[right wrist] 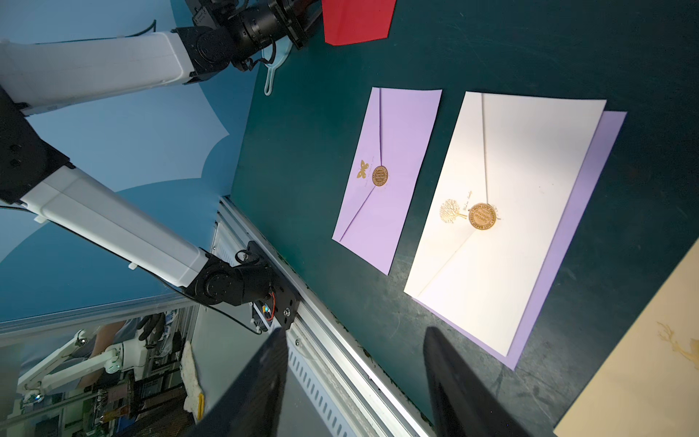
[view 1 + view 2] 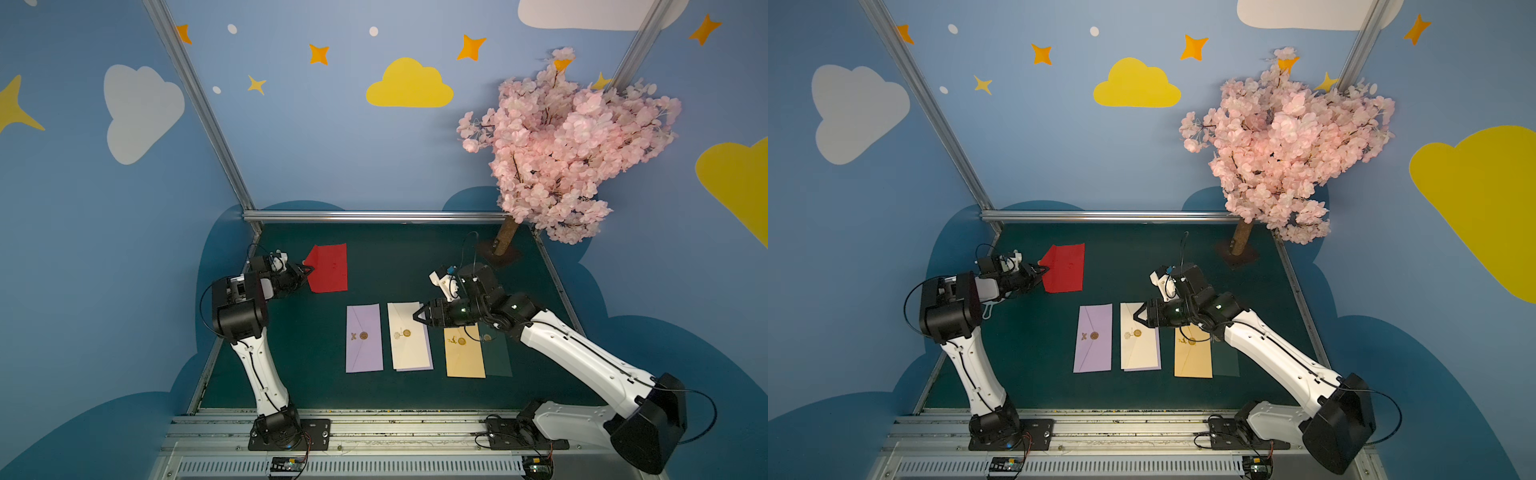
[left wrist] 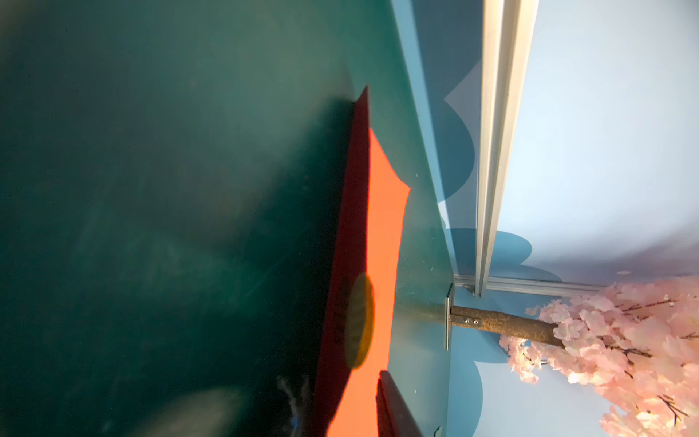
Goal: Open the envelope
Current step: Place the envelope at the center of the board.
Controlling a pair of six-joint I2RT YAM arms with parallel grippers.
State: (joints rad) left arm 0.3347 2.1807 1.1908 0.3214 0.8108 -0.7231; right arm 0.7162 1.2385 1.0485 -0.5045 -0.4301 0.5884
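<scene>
Red paper envelope (image 2: 330, 270): long axis is laid 12-to-6 o'clock, flap pointed to 9 o'clock at left gripper (image 2: 309, 269), whose jaw spacing cannot be told; right gripper (image 2: 417, 316) is held parted.

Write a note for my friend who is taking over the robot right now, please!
Left tool: at the flap tip of the red envelope; I cannot tell if it grips.
Right tool: open, empty, over the cream envelope.
Things: red envelope far back on the left; lilac envelope, cream envelope and tan envelope in a row nearer the arm bases, gold seals on.
Done: the red flap looks unfolded.
To do: check that it is fully open.
</scene>
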